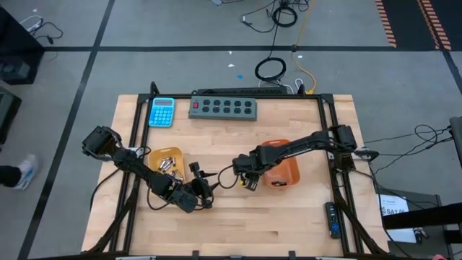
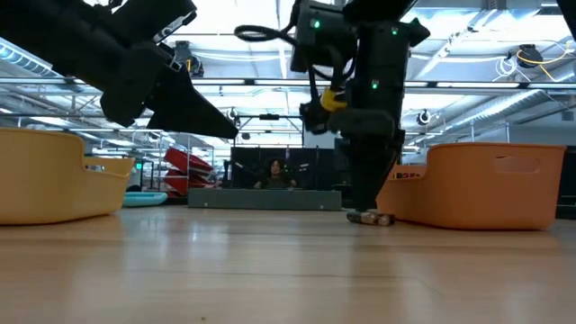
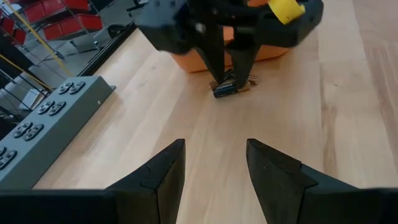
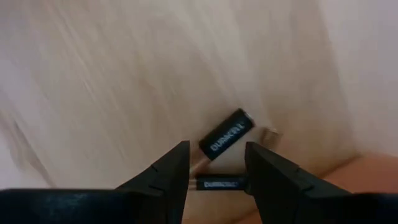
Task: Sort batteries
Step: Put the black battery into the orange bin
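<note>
Three dark batteries lie on the wood beside the orange tray, also seen as batteries and batteries. My right gripper points down over them, open, with one battery lying between its fingers. The right gripper reaches the table top. A yellow tray holds several silvery batteries. My left gripper is open and holds nothing; it hovers near the yellow tray's near right corner, facing the right gripper. My right gripper comes at the dark batteries from above, pointing down, a finger on either side of one battery that lies on the table. I cannot tell whether the fingers touch it.
A grey power strip and a blue calculator lie along the far edge. A small black device sits on the wood beside the frame at the right. Bare wood stretches between the trays and toward the near edge. A person shows far behind the table.
</note>
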